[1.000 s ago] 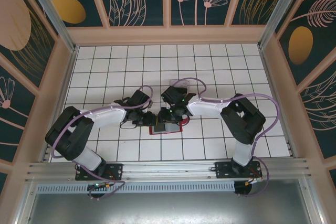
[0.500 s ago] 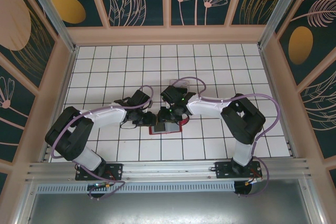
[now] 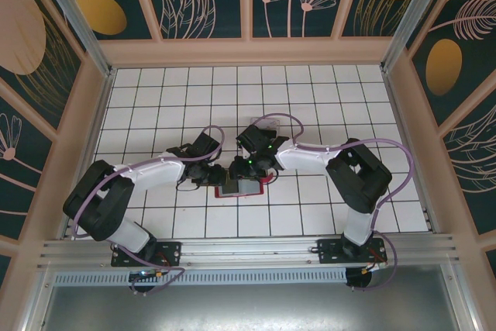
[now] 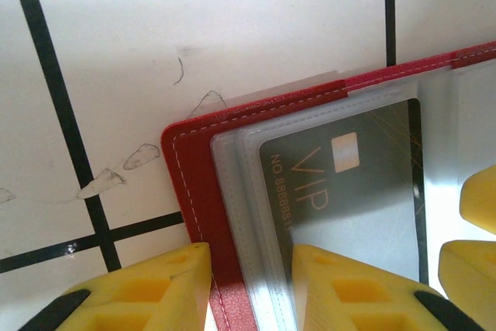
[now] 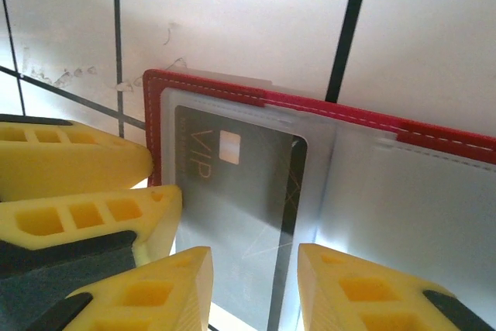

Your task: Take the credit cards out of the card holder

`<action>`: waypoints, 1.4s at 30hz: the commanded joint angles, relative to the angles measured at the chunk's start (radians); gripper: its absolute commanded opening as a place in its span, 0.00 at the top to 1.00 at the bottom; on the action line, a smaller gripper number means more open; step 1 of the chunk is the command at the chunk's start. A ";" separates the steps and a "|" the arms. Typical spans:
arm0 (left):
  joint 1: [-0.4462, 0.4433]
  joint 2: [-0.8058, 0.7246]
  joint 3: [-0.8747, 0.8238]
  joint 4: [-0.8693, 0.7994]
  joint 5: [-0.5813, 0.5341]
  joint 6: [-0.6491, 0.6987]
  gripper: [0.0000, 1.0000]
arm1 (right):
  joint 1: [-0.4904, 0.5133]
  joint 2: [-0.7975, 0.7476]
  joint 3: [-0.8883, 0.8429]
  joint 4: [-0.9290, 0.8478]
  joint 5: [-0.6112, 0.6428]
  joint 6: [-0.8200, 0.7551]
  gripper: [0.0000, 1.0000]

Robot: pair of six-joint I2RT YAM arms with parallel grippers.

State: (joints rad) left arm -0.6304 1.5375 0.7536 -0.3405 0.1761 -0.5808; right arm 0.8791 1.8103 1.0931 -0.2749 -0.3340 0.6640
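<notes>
The card holder [image 3: 242,189] is a red wallet lying open on the white tiles, its clear grey sleeves facing up. A dark credit card [image 4: 341,184] marked VIP sits in the left sleeve. My left gripper [image 4: 249,257] is part open on the card holder's [image 4: 194,176] left edge, one finger outside the red border and the other on the sleeve. My right gripper [image 5: 254,265] hangs just over the card [image 5: 232,184], jaws apart, with the card's striped right edge between them. In the top view the left gripper [image 3: 219,176] and right gripper [image 3: 246,172] meet over the wallet.
The left gripper's yellow fingers [image 5: 77,168] crowd the wallet's left side in the right wrist view, close to my right fingers. A pale object [image 3: 263,123] lies on the tiles behind the right arm. Wooden walls [image 3: 101,114] ring the tiled floor.
The left gripper has closed a little further on the wallet's edge. Both grippers and the wallet have shifted slightly to the left.
</notes>
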 commanded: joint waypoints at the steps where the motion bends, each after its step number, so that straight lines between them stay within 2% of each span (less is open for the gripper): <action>1: 0.001 -0.022 0.006 -0.040 -0.023 0.002 0.65 | 0.010 0.011 0.001 0.045 -0.034 0.016 0.65; 4: 0.003 -0.034 0.005 -0.041 -0.029 -0.001 0.64 | 0.011 0.021 -0.001 0.055 -0.044 0.020 0.65; 8: 0.002 -0.046 0.004 -0.049 -0.047 -0.001 0.58 | 0.011 0.028 -0.004 0.058 -0.044 0.020 0.65; 16: 0.003 -0.050 -0.002 -0.051 -0.052 -0.001 0.63 | 0.011 0.050 0.001 0.053 -0.040 0.014 0.65; 42: 0.003 -0.020 0.014 -0.049 -0.030 0.012 0.62 | 0.020 0.020 0.060 -0.086 0.070 -0.023 0.68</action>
State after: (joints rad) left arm -0.6304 1.5063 0.7536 -0.3710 0.1455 -0.5808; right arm 0.8921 1.8545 1.1225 -0.3115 -0.3008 0.6598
